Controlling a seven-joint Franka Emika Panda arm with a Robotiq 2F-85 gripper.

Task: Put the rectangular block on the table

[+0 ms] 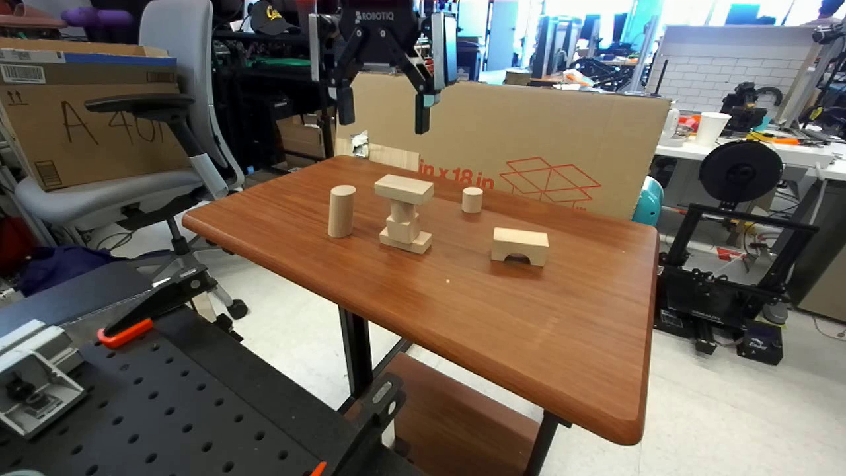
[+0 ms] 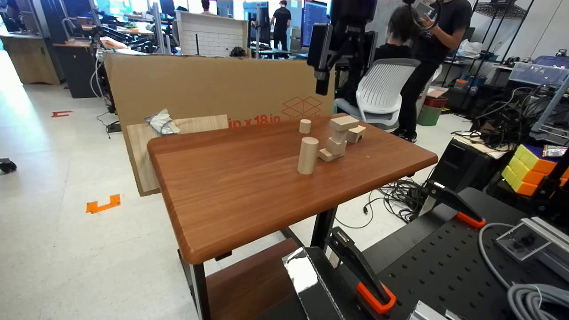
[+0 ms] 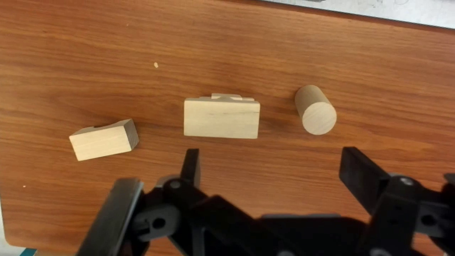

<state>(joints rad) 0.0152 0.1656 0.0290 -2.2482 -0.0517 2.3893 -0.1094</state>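
Observation:
The rectangular block [image 1: 404, 190] is a pale flat slab lying on top of a small stack of wooden pieces. It also tops the stack in an exterior view [image 2: 344, 123] and shows from above in the wrist view [image 3: 221, 119], hiding most of the stack. A similar slab [image 1: 406, 242] is the stack's base. The table [image 1: 529, 344] has a glossy reddish-brown top and bears the stack. My gripper [image 1: 384, 119] is open and empty, high above the table. In the wrist view its fingers [image 3: 272, 153] are spread wide, with bare tabletop between them.
A tall cylinder [image 1: 341, 211] stands beside the stack. A short cylinder [image 1: 472, 200] and an arched block [image 1: 519, 246] also stand on the table. A large cardboard sheet [image 1: 529, 132] is behind the table. A black perforated workbench [image 1: 165, 403] is in front.

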